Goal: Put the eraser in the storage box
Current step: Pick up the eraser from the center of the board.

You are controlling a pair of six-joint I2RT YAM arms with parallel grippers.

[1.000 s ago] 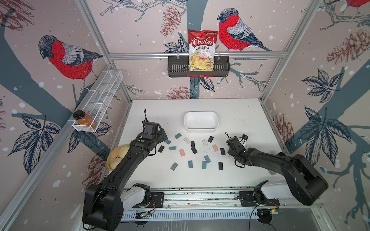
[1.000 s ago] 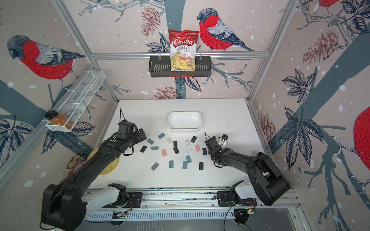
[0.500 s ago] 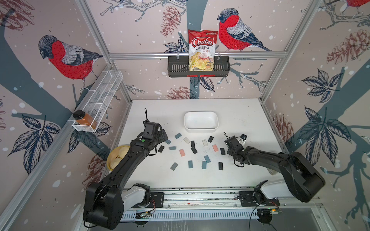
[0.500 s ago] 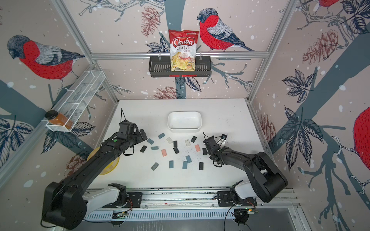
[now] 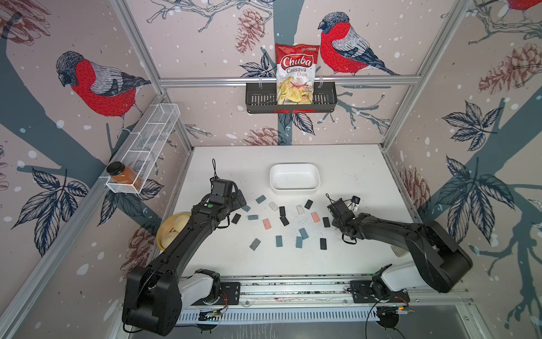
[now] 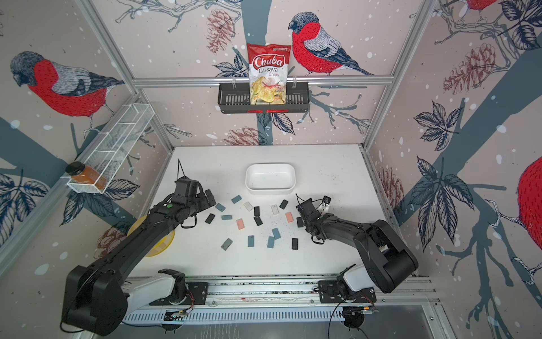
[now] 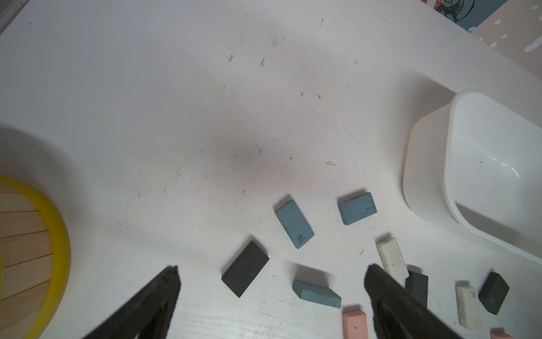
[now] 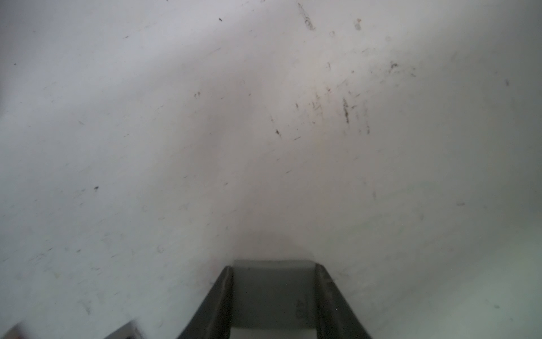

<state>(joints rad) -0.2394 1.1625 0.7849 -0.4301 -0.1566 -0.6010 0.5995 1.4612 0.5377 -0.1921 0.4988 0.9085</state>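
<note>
R gripper pinches dk-grey eraser, flat, long axis seemingly across the fingers, close over table, right-front of storage box, not touching it; L gripper spread wide above loose erasers.

the left arm is a chain of matte black, boxy links with rounded joints, a small round green dot on its wrist link and a thin black cable at the wrist; the right arm is the same black; each has a glossy white base housing; the left gripper and right gripper have dark, tapered, scuffed fingers
</note>
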